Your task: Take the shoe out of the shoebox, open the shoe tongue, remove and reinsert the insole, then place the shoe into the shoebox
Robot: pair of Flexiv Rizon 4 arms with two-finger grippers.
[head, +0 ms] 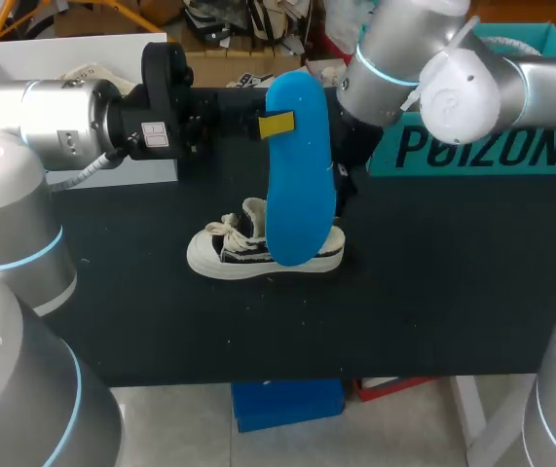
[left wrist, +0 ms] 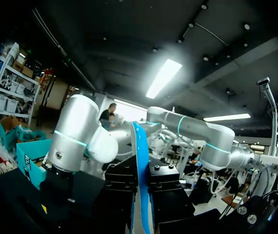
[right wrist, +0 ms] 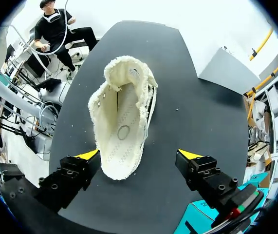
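A blue insole (head: 300, 175) stands upright in the air above the shoe, and my left gripper (head: 276, 125) is shut on its upper part. In the left wrist view the insole (left wrist: 141, 170) shows edge-on, pinched in that gripper (left wrist: 141, 187). The white low-top shoe (head: 229, 251) with dark stripes lies on the black table (head: 433, 292), toe to the left. My right gripper (right wrist: 139, 156) hangs open over the shoe (right wrist: 121, 122), its fingers either side of the heel, and I see straight into the bare inside. In the head view the insole hides most of the right gripper.
A white shoebox (head: 24, 63) stands at the back left, behind my left arm, and shows as a pale box (right wrist: 229, 70) beyond the shoe's toe. A teal box (head: 492, 146) stands at the back right under my right arm (head: 453, 78).
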